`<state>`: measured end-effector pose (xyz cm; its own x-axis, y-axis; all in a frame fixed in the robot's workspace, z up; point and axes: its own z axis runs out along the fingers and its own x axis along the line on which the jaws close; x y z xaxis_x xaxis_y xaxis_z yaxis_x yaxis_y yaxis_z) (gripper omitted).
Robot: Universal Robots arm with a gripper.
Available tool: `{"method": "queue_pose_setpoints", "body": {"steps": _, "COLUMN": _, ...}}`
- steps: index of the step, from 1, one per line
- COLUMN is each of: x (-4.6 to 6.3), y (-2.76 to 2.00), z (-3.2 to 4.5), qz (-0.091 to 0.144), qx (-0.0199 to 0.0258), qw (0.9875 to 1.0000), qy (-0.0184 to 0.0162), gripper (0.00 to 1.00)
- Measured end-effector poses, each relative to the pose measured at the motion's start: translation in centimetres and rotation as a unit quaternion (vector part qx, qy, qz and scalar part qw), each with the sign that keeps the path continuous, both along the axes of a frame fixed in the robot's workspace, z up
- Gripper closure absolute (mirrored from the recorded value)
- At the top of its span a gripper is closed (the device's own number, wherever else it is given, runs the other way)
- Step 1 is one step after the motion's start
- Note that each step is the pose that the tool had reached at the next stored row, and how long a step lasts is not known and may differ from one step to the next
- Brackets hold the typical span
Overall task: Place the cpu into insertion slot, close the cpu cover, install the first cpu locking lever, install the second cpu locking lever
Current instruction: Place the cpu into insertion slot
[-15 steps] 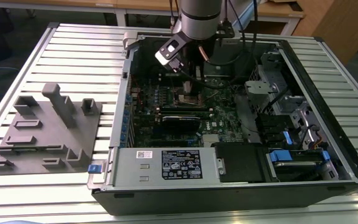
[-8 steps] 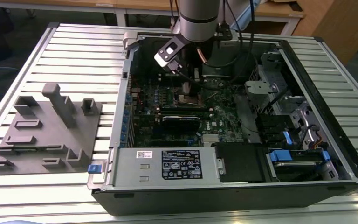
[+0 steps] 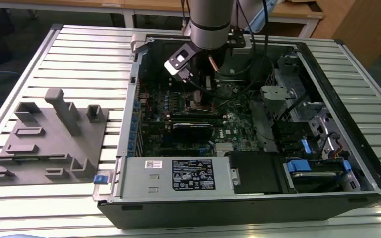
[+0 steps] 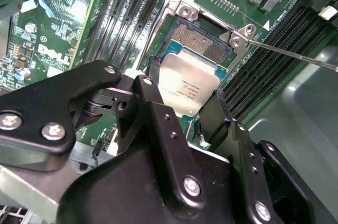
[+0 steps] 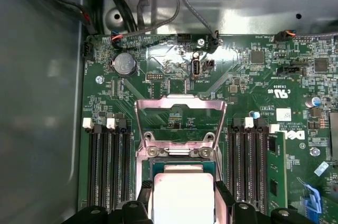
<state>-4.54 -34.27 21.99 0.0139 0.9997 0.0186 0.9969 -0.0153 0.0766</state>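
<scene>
**Chip held over the open socket**

A slatted metal table (image 3: 78,49) carries an open black computer case (image 3: 177,215), its walls closing in the green motherboard (image 3: 177,109) on every side. To the exterior view's left, well clear of the case, lies a matt grey fixture (image 3: 45,144) of blocky posts and pockets. The arm (image 3: 210,20) comes down through the open top of the case, where cables and drive bays crowd the exterior view's right.

In the second wrist view the gripper (image 4: 186,82), black and angular with bright screw heads, is clamped on the cpu (image 4: 187,93), one finger (image 4: 153,68) at each opposite edge. The cpu cover (image 5: 180,102), a thin silvery frame with a square opening, stands swung up off the socket, leaving it free from above. Ribbed dark memory slots (image 5: 108,166) flank it closely on both sides.

The cpu, flat, square and dull silver, sits just above the socket (image 4: 198,39), whose fine pin field shows past its far edge. A thin steel locking lever (image 4: 296,56) juts outward, unlatched.
</scene>
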Motion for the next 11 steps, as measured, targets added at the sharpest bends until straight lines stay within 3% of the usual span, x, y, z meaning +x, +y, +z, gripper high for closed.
{"method": "queue_pose_setpoints", "body": {"steps": 5, "x": -0.22, "y": 0.07, "z": -0.17, "qz": 0.0, "qx": 0.0001, "qw": 1.0, "qy": -0.0001, "gripper": 0.46}}
{"method": "queue_pose_setpoints", "body": {"steps": 11, "x": -0.29, "y": 0.24, "z": -0.91, "qz": 0.0, "qx": 0.0, "qw": 1.0, "qy": -0.0001, "gripper": 0.46}}
